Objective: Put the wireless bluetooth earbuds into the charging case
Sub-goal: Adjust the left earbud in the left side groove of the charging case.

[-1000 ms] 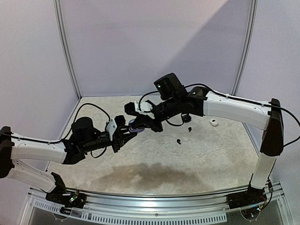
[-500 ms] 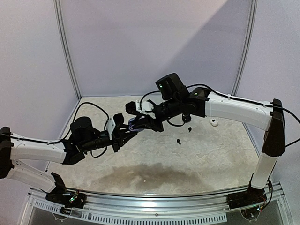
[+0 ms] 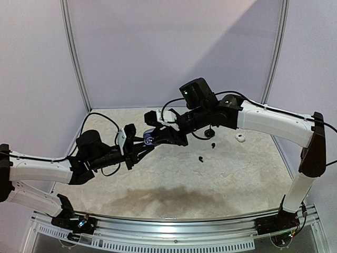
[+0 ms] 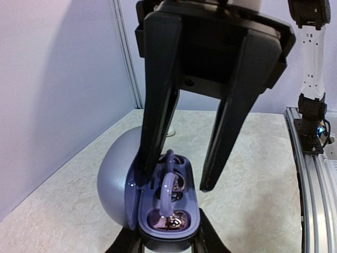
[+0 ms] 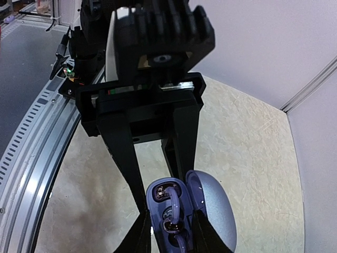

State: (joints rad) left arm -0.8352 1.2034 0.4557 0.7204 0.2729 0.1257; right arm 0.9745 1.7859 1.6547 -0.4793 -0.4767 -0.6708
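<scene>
A purple charging case (image 3: 150, 138) is held in the air over the table's middle, lid open. My left gripper (image 3: 141, 146) is shut on its near end; its fingers flank the case base (image 4: 168, 224) at the bottom of the left wrist view. A purple ear-hook earbud (image 4: 167, 190) lies in the case wells and also shows in the right wrist view (image 5: 174, 208). My right gripper (image 3: 159, 137) comes from the opposite side with its fingers (image 4: 226, 132) spread, straddling the case; a small gap shows beside one finger. Loose on the table are a round white object (image 3: 240, 138) and black earbuds (image 3: 201, 158).
A black object (image 3: 209, 133) and another small black piece (image 3: 212, 145) lie on the table under the right arm. White panel walls with metal posts (image 3: 73, 58) close the back and sides. A metal rail (image 3: 168, 232) runs along the near edge.
The left gripper and the case have risen a little and shifted slightly left. The right arm's wrist has lifted and moved back to the right. The case stays in the left gripper.
</scene>
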